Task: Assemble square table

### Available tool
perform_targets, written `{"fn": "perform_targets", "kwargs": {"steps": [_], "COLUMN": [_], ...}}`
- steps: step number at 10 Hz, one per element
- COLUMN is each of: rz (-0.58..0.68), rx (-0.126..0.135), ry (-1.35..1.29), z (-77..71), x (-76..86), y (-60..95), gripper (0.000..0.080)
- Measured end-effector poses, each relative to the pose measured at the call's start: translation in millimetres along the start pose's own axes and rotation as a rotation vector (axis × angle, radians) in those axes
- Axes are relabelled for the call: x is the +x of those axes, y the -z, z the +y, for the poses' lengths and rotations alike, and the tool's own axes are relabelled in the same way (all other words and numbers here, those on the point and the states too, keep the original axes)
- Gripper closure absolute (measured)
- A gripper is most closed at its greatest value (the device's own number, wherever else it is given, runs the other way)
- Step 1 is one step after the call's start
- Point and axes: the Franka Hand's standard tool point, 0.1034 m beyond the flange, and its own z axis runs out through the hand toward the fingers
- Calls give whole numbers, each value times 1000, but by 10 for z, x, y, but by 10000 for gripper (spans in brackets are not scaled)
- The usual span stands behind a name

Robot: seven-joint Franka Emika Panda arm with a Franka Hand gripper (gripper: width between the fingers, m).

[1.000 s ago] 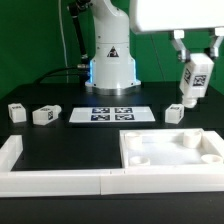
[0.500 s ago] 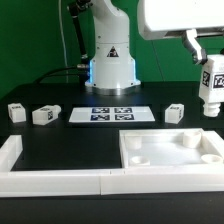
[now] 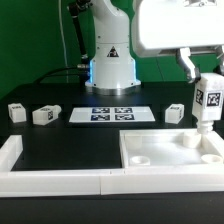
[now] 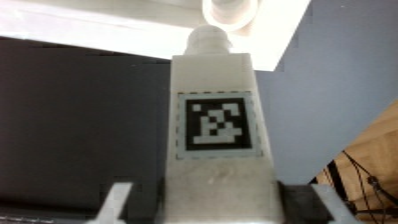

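White leg (image 3: 207, 105) stands upright, clamped in the gripper (image 3: 203, 82), tag facing outward. Its lower end sits over the far corner of the top (image 3: 165, 168) on the exterior view's right; contact cannot be judged. A spare leg (image 3: 174, 113) lies just behind the top.

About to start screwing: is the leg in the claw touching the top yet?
Cannot tell. In the exterior view the leg ends right at the far rim of the top, neither gap nor contact plain; the wrist view doesn't settle it.
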Motion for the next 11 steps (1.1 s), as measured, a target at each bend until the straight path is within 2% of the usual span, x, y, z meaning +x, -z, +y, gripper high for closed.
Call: {"fn": "perform_targets", "kwargs": {"steps": [5,11], "rz": [-29,-33], "rx": [10,16], "ry": [-1,4], "z": [-96,-150], "x": [-151,-138], "y": [-179,-325], "gripper": [509,509]}}
